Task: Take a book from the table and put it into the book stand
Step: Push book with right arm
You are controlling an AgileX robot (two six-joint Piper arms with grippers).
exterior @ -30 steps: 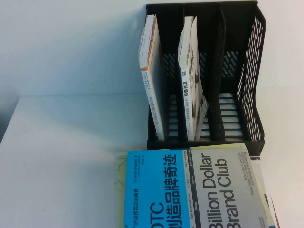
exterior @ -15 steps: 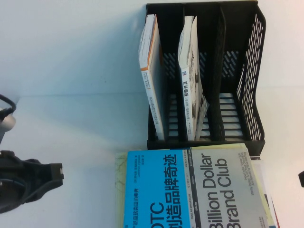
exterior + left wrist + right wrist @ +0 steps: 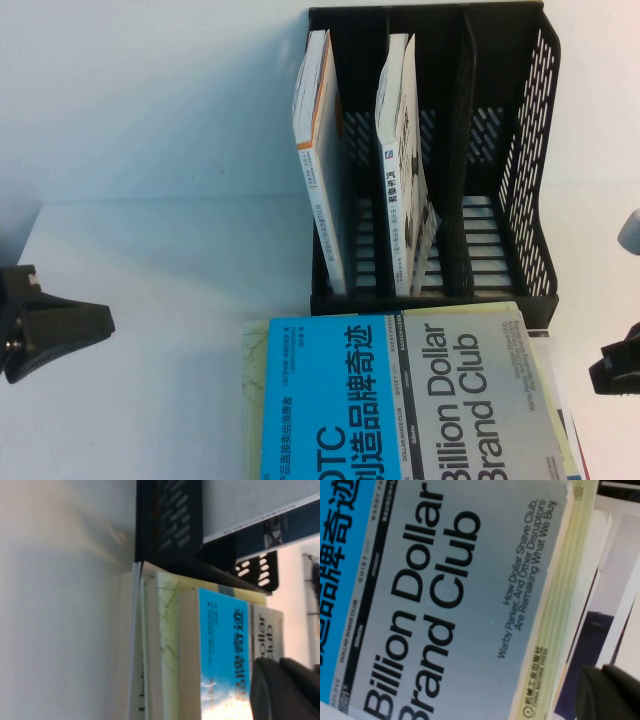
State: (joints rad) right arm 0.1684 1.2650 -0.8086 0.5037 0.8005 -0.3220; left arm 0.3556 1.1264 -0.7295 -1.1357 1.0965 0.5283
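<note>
The blue and grey book [image 3: 400, 400] lies flat on top of a stack at the front of the table [image 3: 150, 260], just in front of the black book stand [image 3: 530, 130]. The book also shows in the left wrist view [image 3: 222, 645] and the right wrist view [image 3: 460, 595]. My left gripper [image 3: 95, 322] is shut and empty, well above the table to the left of the stack, and shows in its own view [image 3: 281, 667]. My right gripper [image 3: 612, 368] is shut and empty at the right of the stack, and shows in its own view [image 3: 604, 676]. The stand's right compartment is empty.
A white book with orange at the top of its white spine [image 3: 318, 150] stands in the stand's left compartment. A white book with dark lettering on its white spine [image 3: 400, 150] stands in the middle one. A pale yellow-green book [image 3: 252, 400] and other books lie under the blue one.
Both arms have come into the high view. The left gripper entered from the left edge and came down a little. The right gripper entered at the right edge. The books have not moved.
</note>
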